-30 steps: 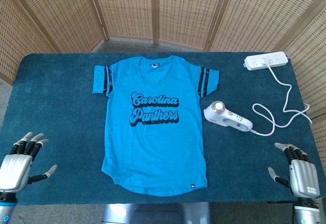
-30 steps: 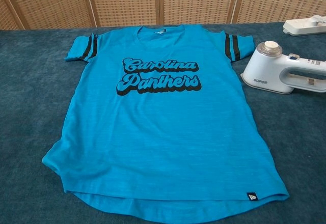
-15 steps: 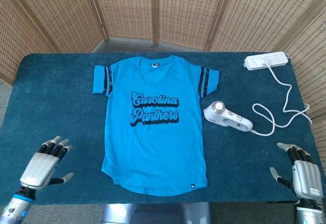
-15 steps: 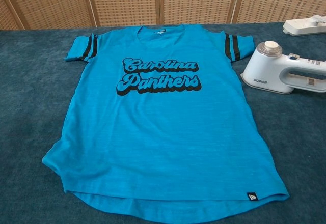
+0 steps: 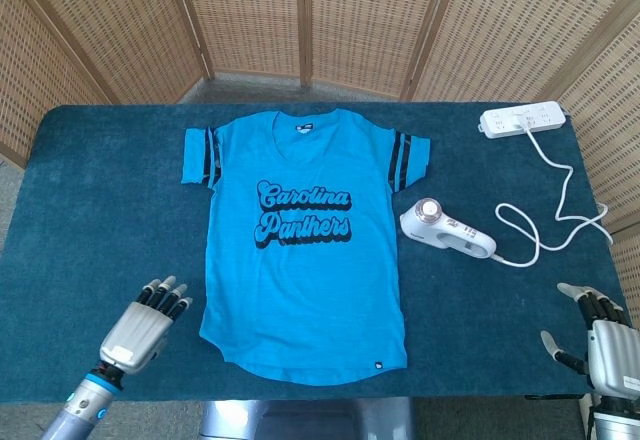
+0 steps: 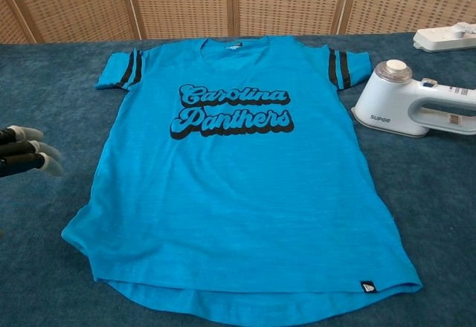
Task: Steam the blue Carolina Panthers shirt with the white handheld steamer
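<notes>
The blue Carolina Panthers shirt [image 5: 302, 240] [image 6: 238, 171] lies flat and face up in the middle of the dark blue table [image 5: 100, 190]. To the right of it the white handheld steamer [image 5: 446, 229] [image 6: 413, 108] stands on its flat plate, its cord running toward the power strip. My left hand [image 5: 146, 326] hovers just left of the shirt's lower hem, fingers extended and holding nothing; only its fingertips [image 6: 30, 151] show in the chest view. My right hand [image 5: 604, 342] is open at the table's front right corner, well short of the steamer.
A white power strip [image 5: 522, 120] [image 6: 446, 38] sits at the back right, with the steamer's white cord [image 5: 545, 225] looping across the table's right side. Woven wicker screens [image 5: 320, 20] stand behind the table.
My left hand has moved right and forward toward the shirt's lower left edge, and its fingertips have entered the chest view. My right hand has barely moved.
</notes>
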